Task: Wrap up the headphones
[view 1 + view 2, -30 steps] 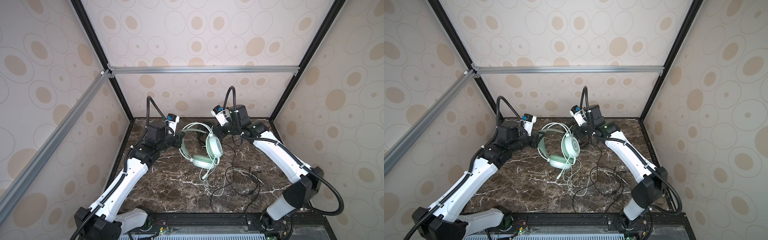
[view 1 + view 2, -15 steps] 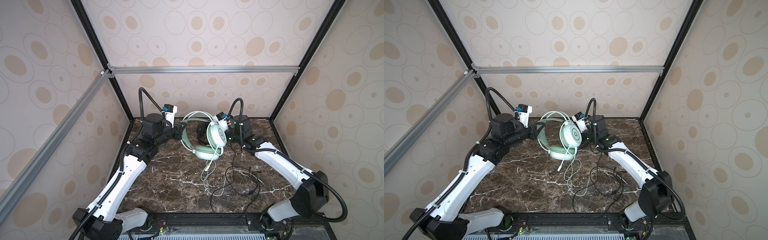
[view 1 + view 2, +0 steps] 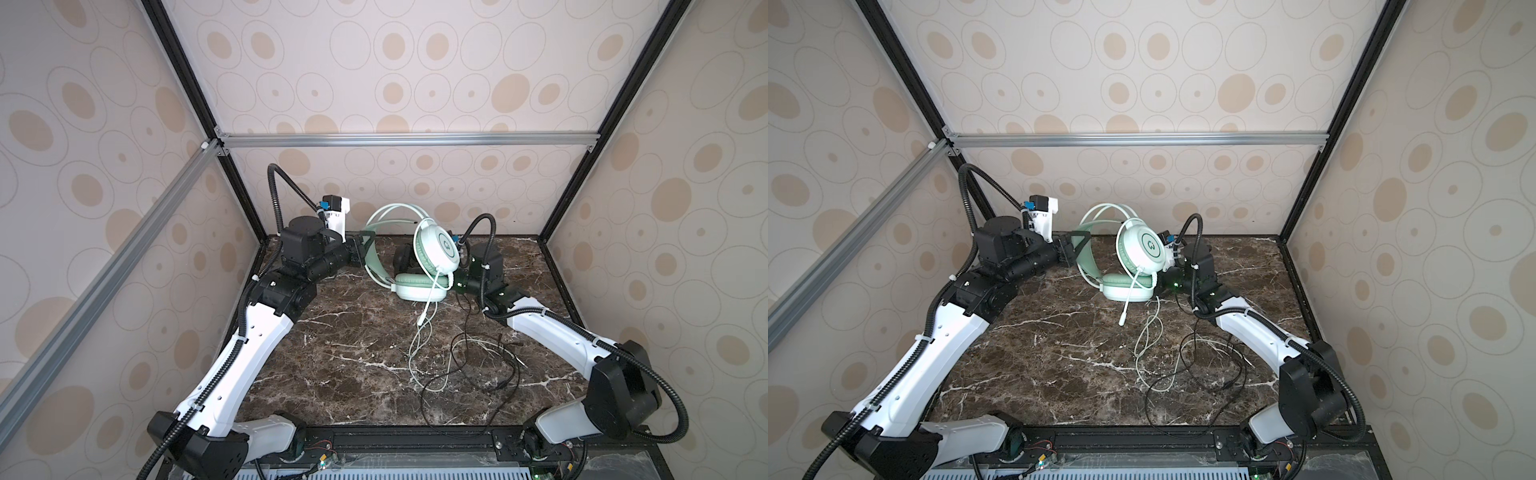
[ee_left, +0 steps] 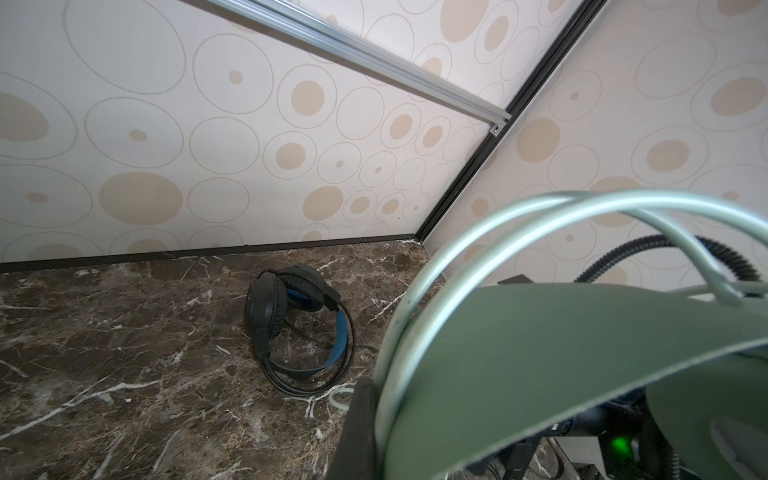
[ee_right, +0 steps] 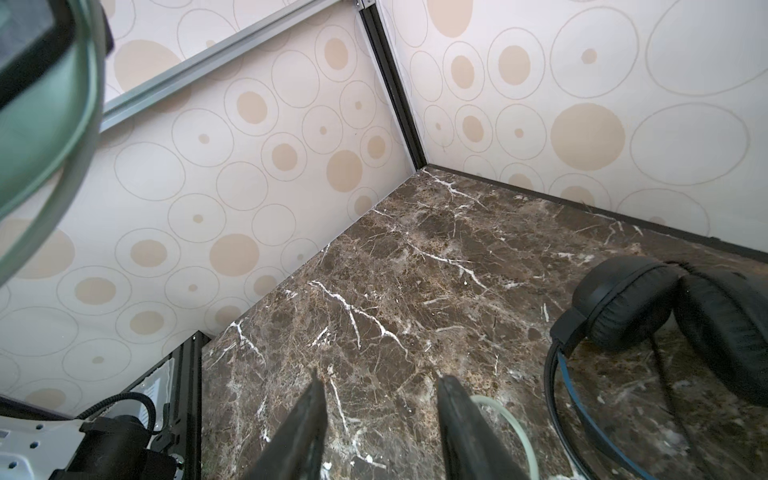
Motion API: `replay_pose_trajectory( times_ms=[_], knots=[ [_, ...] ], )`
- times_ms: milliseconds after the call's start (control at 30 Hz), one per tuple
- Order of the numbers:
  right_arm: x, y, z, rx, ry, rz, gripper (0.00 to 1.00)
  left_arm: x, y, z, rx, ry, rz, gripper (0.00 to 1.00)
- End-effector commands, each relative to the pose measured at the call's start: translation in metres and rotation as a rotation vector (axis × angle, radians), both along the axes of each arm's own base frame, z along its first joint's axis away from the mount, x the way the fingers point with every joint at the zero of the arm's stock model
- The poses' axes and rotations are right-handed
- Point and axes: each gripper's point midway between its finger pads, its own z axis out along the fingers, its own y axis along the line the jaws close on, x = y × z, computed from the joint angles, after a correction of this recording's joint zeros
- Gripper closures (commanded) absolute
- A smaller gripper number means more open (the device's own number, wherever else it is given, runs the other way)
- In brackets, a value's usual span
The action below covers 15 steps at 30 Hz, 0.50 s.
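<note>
Near the back edge of the table [image 3: 332, 353], the left gripper [image 3: 362, 249] has lifted the green headphones [image 3: 436, 249], pinching their band. The right gripper [image 5: 378, 388] is open and empty, ready for the cord [image 3: 409, 361].

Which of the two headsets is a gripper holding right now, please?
The mint-green headset: the left gripper is shut on its headband. The black headset with the blue band lies ungripped on the table.

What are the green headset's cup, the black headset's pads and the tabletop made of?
The green headset's cup: probably hard plastic, smooth soft sheen. The black headset's pads: likely faux leather, matte and wrinkled. The tabletop: marble or marble-look, brown with white veins.
</note>
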Motion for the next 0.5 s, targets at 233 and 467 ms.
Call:
replay_pose_trajectory(
  times_ms=[233,467],
  knots=[
    [0.012,0.01,-0.012,0.059,0.015,-0.034,0.57,0.002,0.011,0.076,-0.278,-0.068,0.089,1.0],
    [0.014,0.02,-0.033,0.098,0.064,-0.076,0.67,0.004,0.024,0.081,-0.355,-0.042,0.17,1.0]
  ],
)
